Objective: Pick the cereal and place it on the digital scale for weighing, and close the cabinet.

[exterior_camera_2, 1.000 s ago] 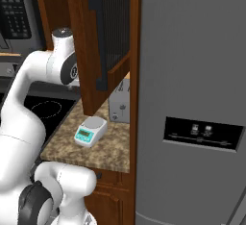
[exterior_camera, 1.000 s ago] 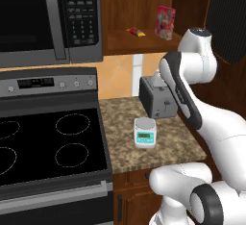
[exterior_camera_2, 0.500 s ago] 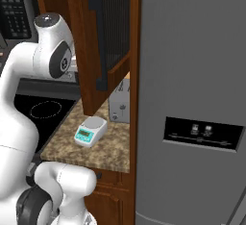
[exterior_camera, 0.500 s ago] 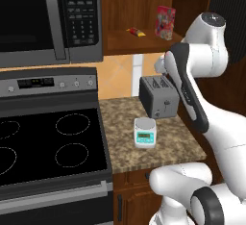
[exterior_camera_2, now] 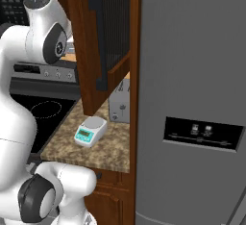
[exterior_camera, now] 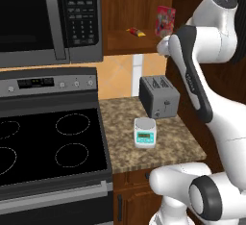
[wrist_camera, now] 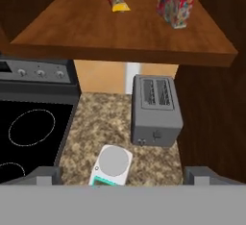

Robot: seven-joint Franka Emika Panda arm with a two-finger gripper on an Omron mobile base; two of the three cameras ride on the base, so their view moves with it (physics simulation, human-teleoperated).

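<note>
Claw (wrist_camera: 123, 183): the hand view shows two finger tips (wrist_camera: 44, 175) at the bottom corners, set far apart with nothing between them. The claw stands wide and carries no load.

Cereal (wrist_camera: 178, 0): upright on the open cabinet shelf (wrist_camera: 120, 31), ahead of the claw and above it, toward the right finger tip's side. In the left base view the cereal (exterior_camera: 164, 21) stands at the shelf's right end, just beside the arm's upper link.

Yellow-red packet (wrist_camera: 115, 0): lying flat on the same shelf, ahead of the claw and left of the cereal, well apart from it. In the left base view the yellow-red packet (exterior_camera: 135, 31) lies near the shelf's back edge.

Digital scale (wrist_camera: 111, 165): on the speckled tabletop (wrist_camera: 96, 118), directly below the claw, close to the midline between the finger tips. In the left base view the digital scale (exterior_camera: 145, 132) sits near the tabletop's front edge, teal panel toward the camera.

Toaster (wrist_camera: 154, 109): on the tabletop, below the shelf, just beyond the digital scale and slightly toward the right finger tip.

Cabinet (exterior_camera_2: 103, 41): the door stands swung open over the tabletop, with its dark handle (exterior_camera_2: 98, 41) vertical on the near edge.

Stove (exterior_camera: 43, 137): left of the tabletop, under the microwave (exterior_camera: 48, 19).
</note>
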